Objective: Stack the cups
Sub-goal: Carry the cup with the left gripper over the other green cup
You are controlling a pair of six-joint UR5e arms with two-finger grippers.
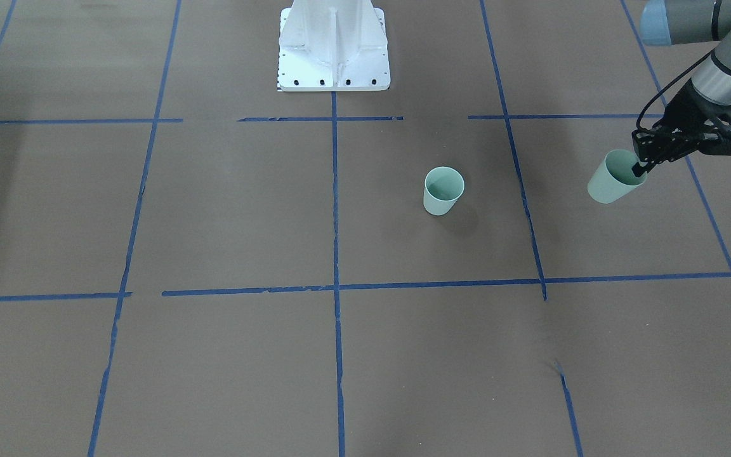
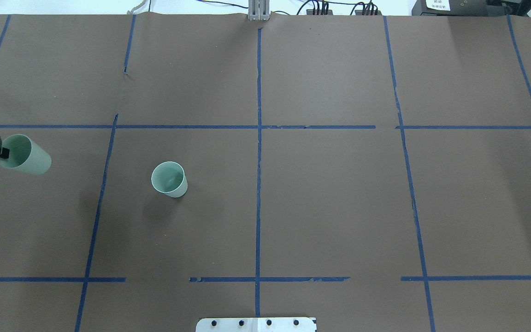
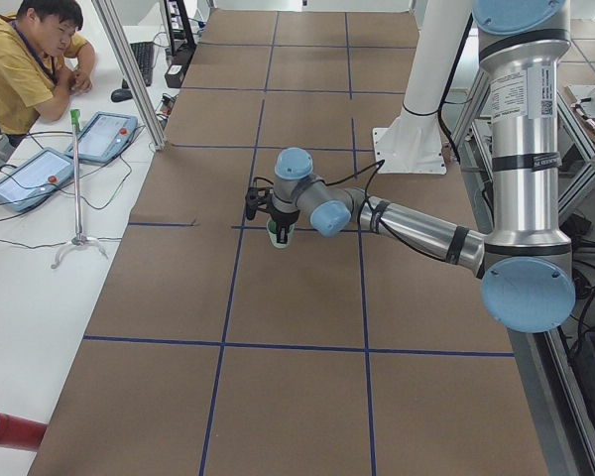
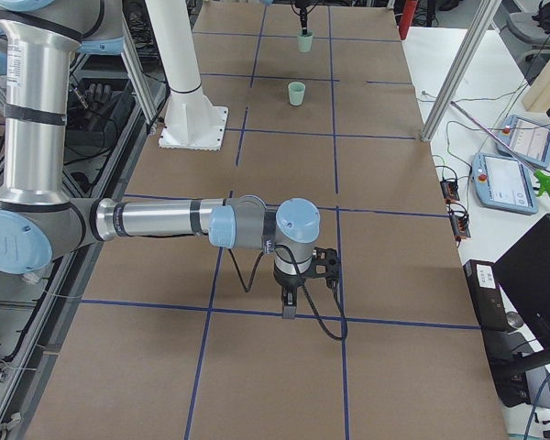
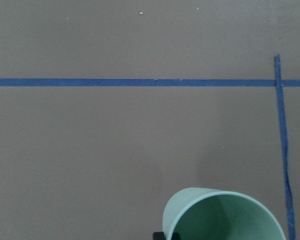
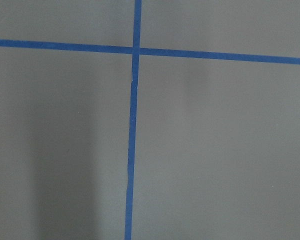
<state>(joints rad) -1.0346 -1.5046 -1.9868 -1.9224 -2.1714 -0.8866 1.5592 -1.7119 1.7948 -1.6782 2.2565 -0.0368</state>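
The white robot base (image 1: 334, 57) sits at the middle of the robot-side edge of the brown table (image 2: 339, 207), which is marked off by blue tape lines (image 2: 258, 184).

Farther out, toward the table's right end and about midway between the robot-side edge and the operators' edge, the right gripper (image 4: 288, 312) hangs pointing down over a tape line. It shows only in the side view, so I cannot tell whether its fingers are apart or together.

In the left half, also about midway across, the standing cup (image 2: 169, 180) rests upright and mouth up on the table, alone, with its shadow beside it.

A little farther from the robot-side edge and close to the table's left end is the held cup (image 2: 28, 156). The left gripper (image 1: 639, 168) is clamped on its rim, one black finger inside the mouth. This cup hangs mouth up and appears to be off the surface. The two cups are well apart.

Beyond the operators' edge, an operator (image 3: 35, 55) in a yellow shirt sits at a white desk.
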